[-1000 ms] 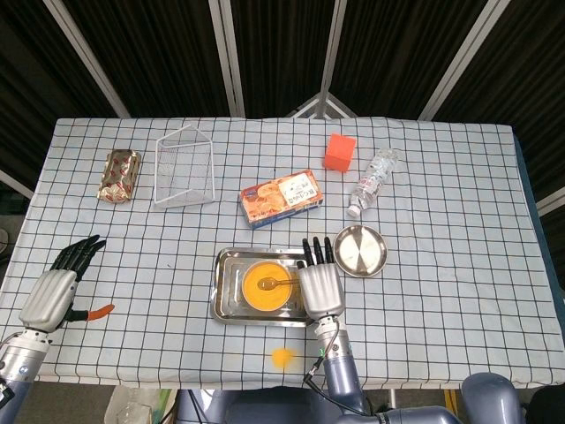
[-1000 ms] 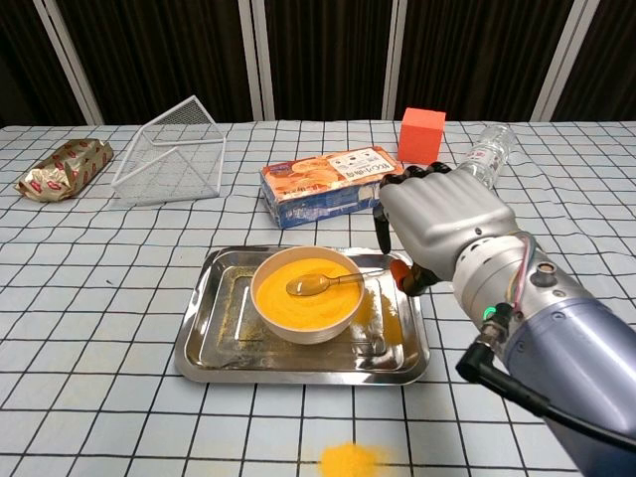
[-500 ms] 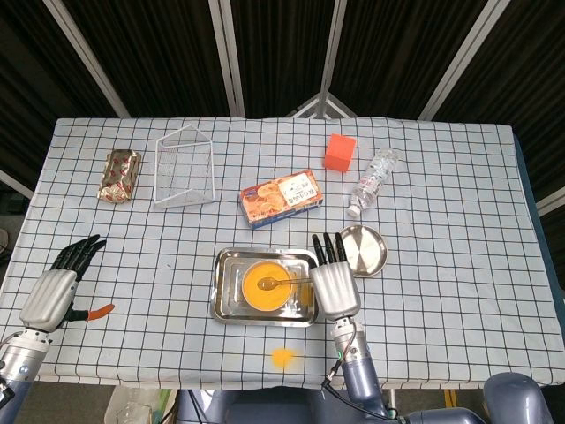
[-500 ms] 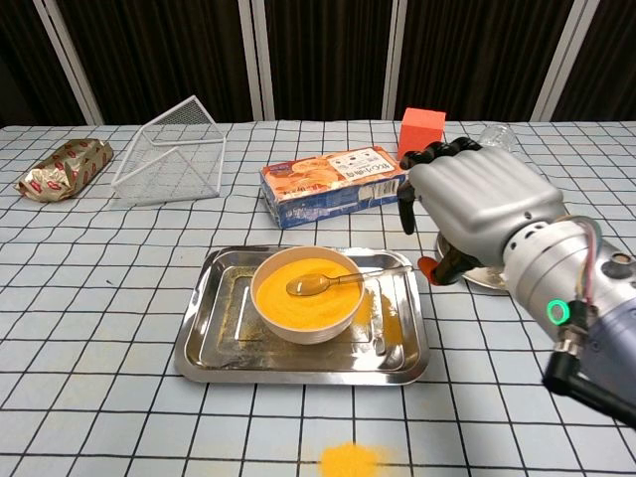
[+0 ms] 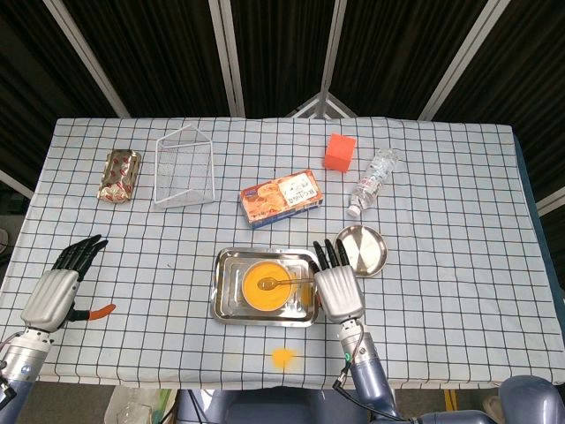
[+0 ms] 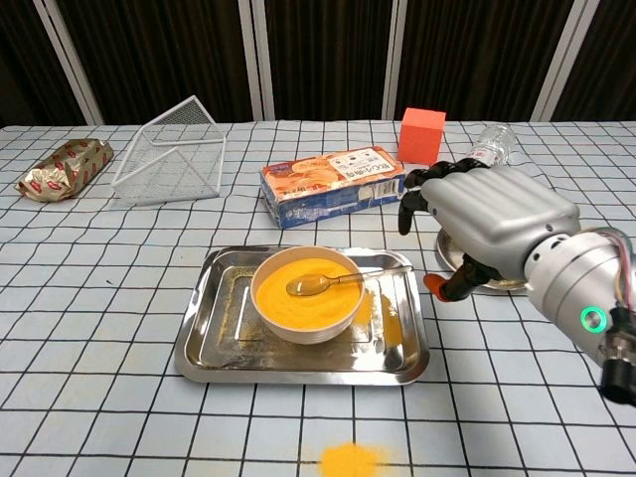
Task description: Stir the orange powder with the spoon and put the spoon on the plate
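Spoon [image 6: 328, 282] lies in the bowl [image 6: 306, 294], and the bowl sits in the tray [image 6: 224, 343]. Plate [image 5: 365, 250] is just right of the tray, with the right hand [image 6: 485, 225] over the gap between them. Behind the tray lies the box [image 6: 332, 185].

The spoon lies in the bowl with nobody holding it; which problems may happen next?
The spoon handle juts over the bowl rim toward the open right hand; a clumsy grasp could tip it and scatter powder, as already spilled on the table. The plate sits partly under that hand, so it could get knocked.
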Controlling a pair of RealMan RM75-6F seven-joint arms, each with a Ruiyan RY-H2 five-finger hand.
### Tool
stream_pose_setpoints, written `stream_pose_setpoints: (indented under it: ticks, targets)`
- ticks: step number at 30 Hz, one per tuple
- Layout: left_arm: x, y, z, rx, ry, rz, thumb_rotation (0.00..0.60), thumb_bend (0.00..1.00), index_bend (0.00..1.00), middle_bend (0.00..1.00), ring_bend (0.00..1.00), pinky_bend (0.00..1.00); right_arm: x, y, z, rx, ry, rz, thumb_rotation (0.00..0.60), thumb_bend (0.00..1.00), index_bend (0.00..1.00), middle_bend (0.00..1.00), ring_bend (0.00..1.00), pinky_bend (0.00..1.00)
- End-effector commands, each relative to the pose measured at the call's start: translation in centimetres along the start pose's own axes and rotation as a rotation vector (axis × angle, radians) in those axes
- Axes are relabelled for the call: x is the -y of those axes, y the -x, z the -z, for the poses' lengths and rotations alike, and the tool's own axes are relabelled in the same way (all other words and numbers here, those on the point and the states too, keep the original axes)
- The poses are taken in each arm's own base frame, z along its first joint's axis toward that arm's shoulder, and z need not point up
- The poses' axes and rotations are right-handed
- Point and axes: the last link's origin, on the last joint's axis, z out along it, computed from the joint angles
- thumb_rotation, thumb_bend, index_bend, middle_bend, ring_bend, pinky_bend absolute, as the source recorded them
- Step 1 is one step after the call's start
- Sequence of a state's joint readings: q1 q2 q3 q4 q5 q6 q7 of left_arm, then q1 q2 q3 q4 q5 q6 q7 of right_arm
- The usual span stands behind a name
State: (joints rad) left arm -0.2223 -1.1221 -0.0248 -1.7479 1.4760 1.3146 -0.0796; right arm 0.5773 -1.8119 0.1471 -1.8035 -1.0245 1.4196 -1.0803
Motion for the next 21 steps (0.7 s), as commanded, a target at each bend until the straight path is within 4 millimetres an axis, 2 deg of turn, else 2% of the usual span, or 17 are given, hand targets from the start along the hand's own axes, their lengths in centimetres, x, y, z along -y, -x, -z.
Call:
stream_pose_setpoints:
  ticks: [1,8,13,21]
  targets:
    - [0.0,0.0,0.0,-0.003,0.002,0.002,0.600,0.00,0.00,0.00,0.00,0.02,0.9,-0.3,-0.3,0.015,-0.014,0.013,0.600,0.40,0.34,0.12,0.00,0.00]
    - [0.0,-0.1,0.0,-0.004,0.002,0.007,0.600,0.00,0.00,0.00,0.00,0.02,2.0,0.0,-0.5,0.027,-0.023,0.027,0.600,0.40,0.34,0.12,0.00,0.00]
    - [0.0,-0.1,0.0,-0.004,0.001,0.008,0.600,0.00,0.00,0.00,0.00,0.02,2.4,0.4,-1.0,0.035,-0.022,0.023,0.600,0.40,0.41,0.12,0.00,0.00]
    - [0.0,-0.1,0.0,-0.002,-0.001,0.010,0.600,0.00,0.00,0.00,0.00,0.02,3.1,0.6,-2.0,0.037,-0.016,0.004,0.600,0.40,0.42,0.12,0.00,0.00]
